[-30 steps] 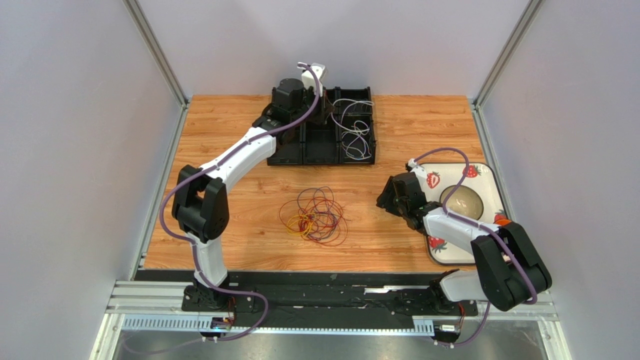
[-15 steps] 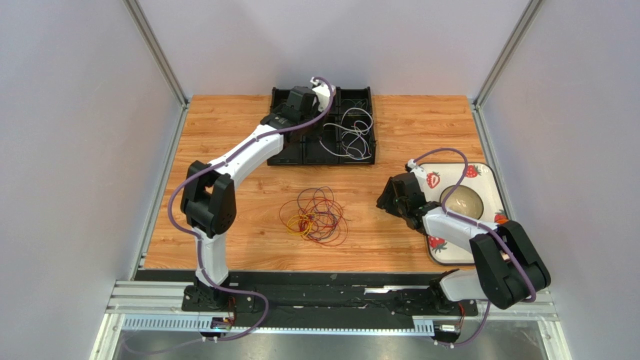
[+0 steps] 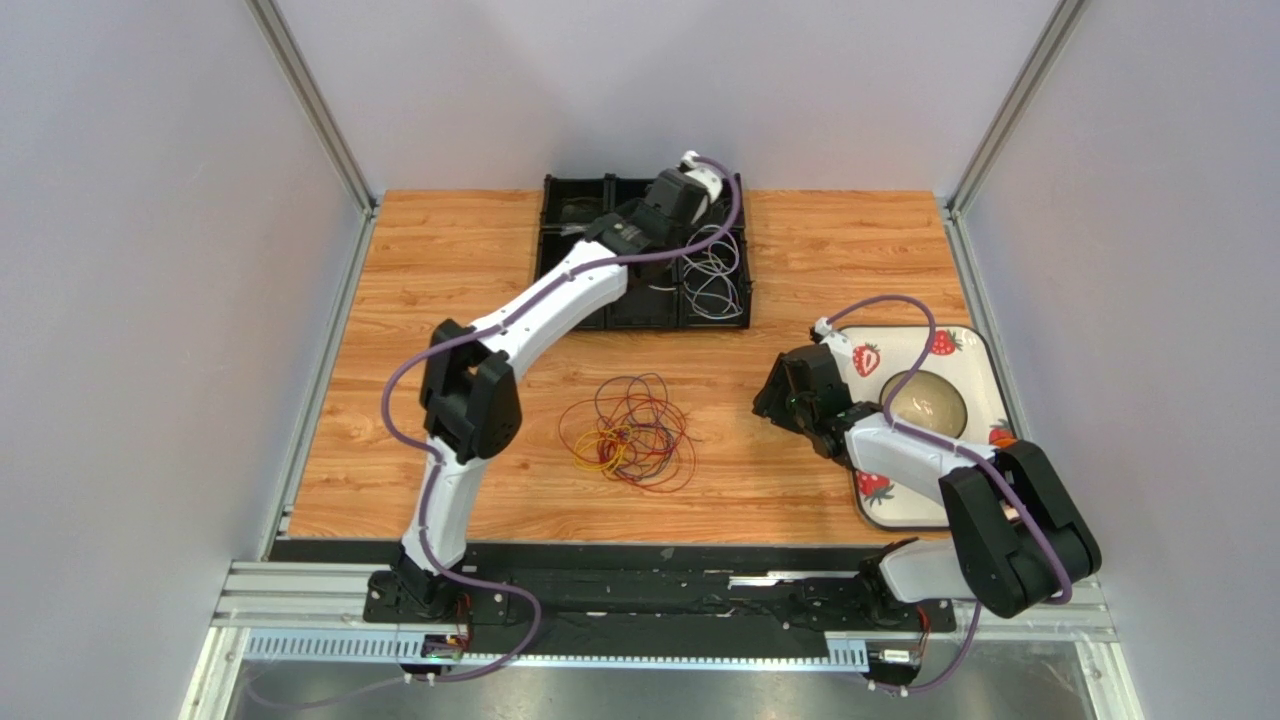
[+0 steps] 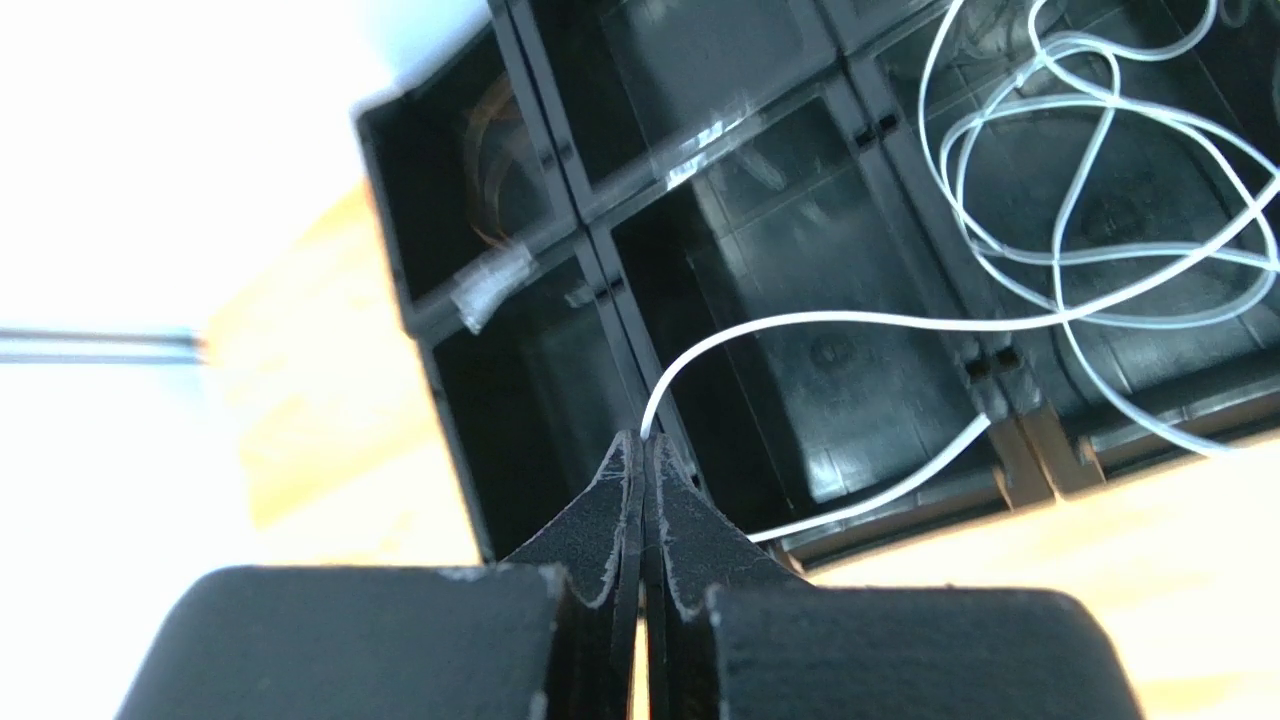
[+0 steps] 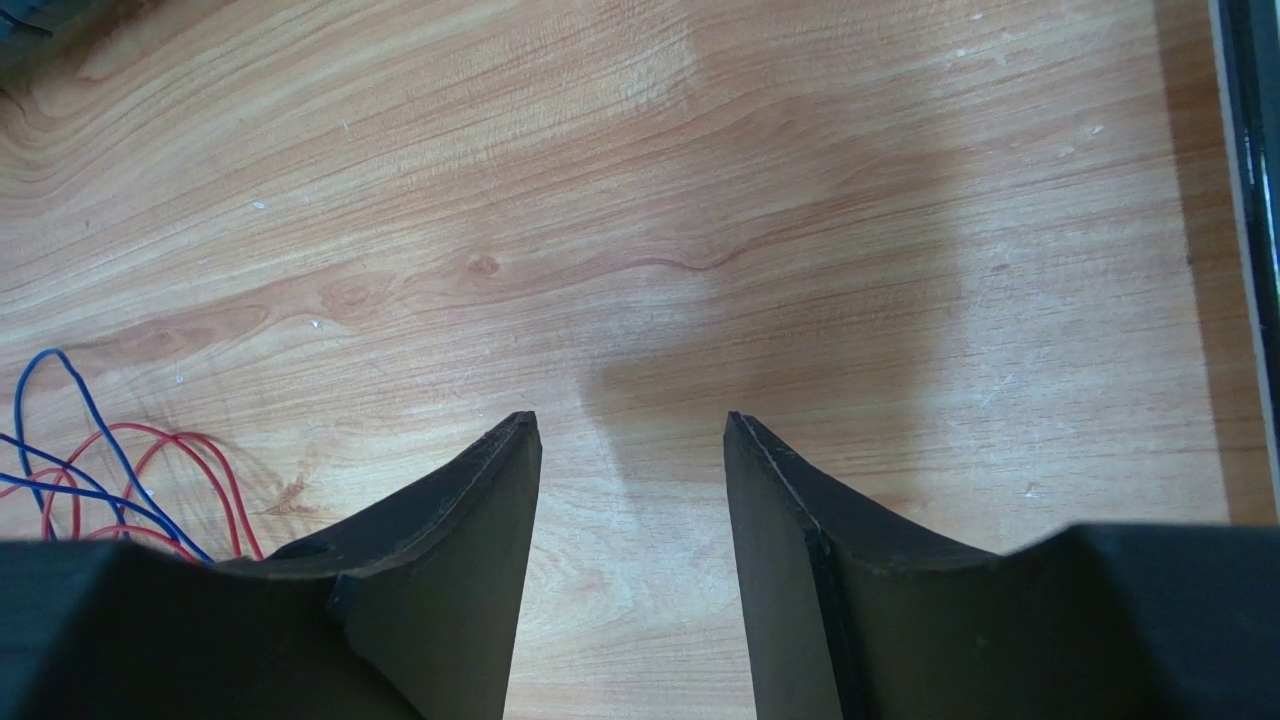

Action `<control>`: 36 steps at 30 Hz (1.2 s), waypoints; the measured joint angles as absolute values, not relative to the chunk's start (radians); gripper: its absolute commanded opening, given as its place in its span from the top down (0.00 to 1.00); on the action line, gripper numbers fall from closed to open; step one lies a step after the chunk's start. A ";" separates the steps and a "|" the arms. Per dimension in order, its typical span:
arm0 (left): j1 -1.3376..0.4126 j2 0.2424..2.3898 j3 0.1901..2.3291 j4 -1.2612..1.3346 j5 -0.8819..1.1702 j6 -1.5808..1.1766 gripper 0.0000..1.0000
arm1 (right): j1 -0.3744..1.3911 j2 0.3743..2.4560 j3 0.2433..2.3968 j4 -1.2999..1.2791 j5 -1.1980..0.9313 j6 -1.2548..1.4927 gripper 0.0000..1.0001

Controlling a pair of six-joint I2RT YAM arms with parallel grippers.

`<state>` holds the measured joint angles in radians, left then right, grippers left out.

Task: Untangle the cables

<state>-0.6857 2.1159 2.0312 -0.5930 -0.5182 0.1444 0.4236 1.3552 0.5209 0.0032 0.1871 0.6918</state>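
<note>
A tangle of red, yellow, blue and dark purple cables (image 3: 631, 432) lies on the wooden table in the middle. A white cable (image 3: 718, 270) lies looped in the right compartments of the black tray (image 3: 571, 315) at the back. My left gripper (image 3: 672, 210) hovers over the tray. In the left wrist view it (image 4: 646, 440) is shut on one end of the white cable (image 4: 842, 318). My right gripper (image 3: 774, 393) is open and empty, low over bare wood right of the tangle. In the right wrist view it (image 5: 631, 428) has red and blue cable loops (image 5: 90, 480) at its far left.
A square plate with a strawberry pattern (image 3: 969, 353) holds a round beige object (image 3: 932, 402) at the right edge. The tray's left compartments (image 4: 511, 165) hold something brownish and blurred. Grey walls stand close on both sides.
My left wrist has turned, with the gripper staying over the middle of the black tray, still shut. The right arm and the tangle have not moved.
</note>
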 measured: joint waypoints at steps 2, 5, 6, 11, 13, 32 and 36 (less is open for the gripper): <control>-0.721 2.177 2.115 -0.614 -0.586 0.186 1.00 | 0.424 1.356 0.525 0.003 0.185 0.692 0.48; -0.758 2.306 2.297 -0.675 -0.640 0.227 1.00 | 0.424 1.356 0.525 0.003 0.182 0.692 0.48; -0.767 2.340 2.338 -0.683 -0.646 0.234 1.00 | 0.424 1.356 0.525 0.002 0.181 0.692 0.48; -0.780 2.426 2.412 -0.728 -0.683 0.285 1.00 | 0.424 1.356 0.525 0.000 0.181 0.692 0.48; -0.777 2.434 2.412 -0.729 -0.705 0.316 1.00 | 0.424 1.357 0.525 -0.001 0.181 0.692 0.48; -0.775 2.454 2.445 -0.588 -0.662 0.273 1.00 | 0.424 1.361 0.531 -0.002 0.180 0.691 0.48; -0.776 2.473 2.445 -0.558 -0.625 0.246 1.00 | 0.424 1.361 0.531 -0.002 0.180 0.692 0.48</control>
